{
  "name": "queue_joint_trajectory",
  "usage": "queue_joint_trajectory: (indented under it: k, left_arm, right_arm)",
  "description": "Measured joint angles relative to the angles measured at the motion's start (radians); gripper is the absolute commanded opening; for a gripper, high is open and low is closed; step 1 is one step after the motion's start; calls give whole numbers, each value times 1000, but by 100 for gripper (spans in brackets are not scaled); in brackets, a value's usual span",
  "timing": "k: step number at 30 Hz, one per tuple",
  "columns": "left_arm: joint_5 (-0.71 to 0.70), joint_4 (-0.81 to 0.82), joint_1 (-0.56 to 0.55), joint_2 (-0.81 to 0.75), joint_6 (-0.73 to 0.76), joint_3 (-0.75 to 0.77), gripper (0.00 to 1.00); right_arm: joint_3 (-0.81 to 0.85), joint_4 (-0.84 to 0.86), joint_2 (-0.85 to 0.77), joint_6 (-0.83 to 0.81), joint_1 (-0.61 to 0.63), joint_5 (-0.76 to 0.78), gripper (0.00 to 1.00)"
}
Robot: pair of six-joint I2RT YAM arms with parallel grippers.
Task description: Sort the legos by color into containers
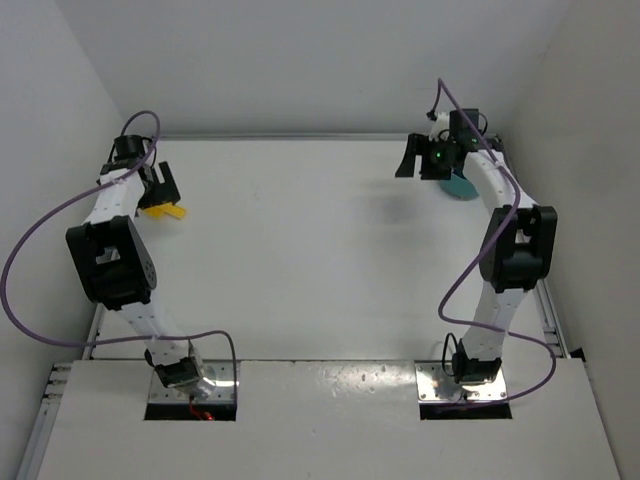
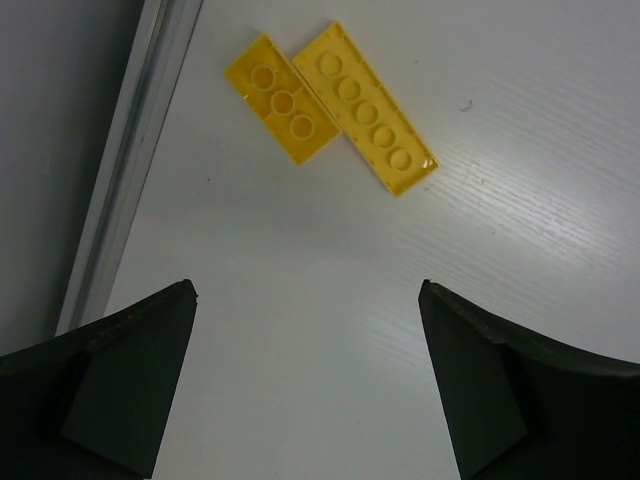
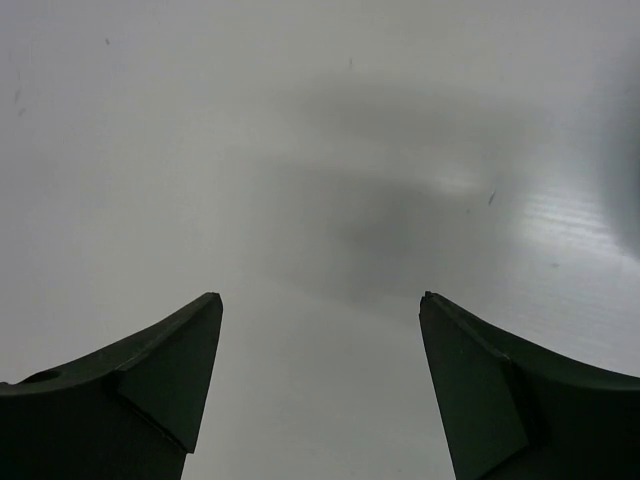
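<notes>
My left gripper [image 2: 307, 290] hangs spread wide, holding nothing. Ahead of it on the table [image 2: 300, 250] lie a short lego [image 2: 283, 100] and, touching its right side, a long lego [image 2: 365, 108], both yellow. My right gripper [image 3: 320, 297] is released too; the tub [image 1: 462, 186] sits behind it, half hidden under my arm.

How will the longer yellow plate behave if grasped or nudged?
Probably stiff and light: the longer yellow plate looks thin, hard plastic. Lying flat on the smooth table, it would likely slide rather than roll or tip. A push may shift the shorter yellow plate, which seems to touch it.
</notes>
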Motion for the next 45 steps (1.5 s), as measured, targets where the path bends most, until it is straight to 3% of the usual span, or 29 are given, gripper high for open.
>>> queue_joint_trajectory:
  k: [8, 26, 38, 45]
  left_arm:
    - [17, -38, 23, 176, -17, 195, 100]
    - [98, -97, 41, 519, -32, 494, 100]
    - [93, -92, 34, 524, -37, 488, 95]
    - [121, -21, -39, 425, 37, 317, 90]
  right_arm:
    - [-209, 59, -66, 10, 7, -62, 80]
    - [-265, 145, -106, 56, 19, -110, 80]
    - [-265, 145, -103, 64, 19, -117, 80]
    - [-264, 141, -96, 72, 19, -125, 79]
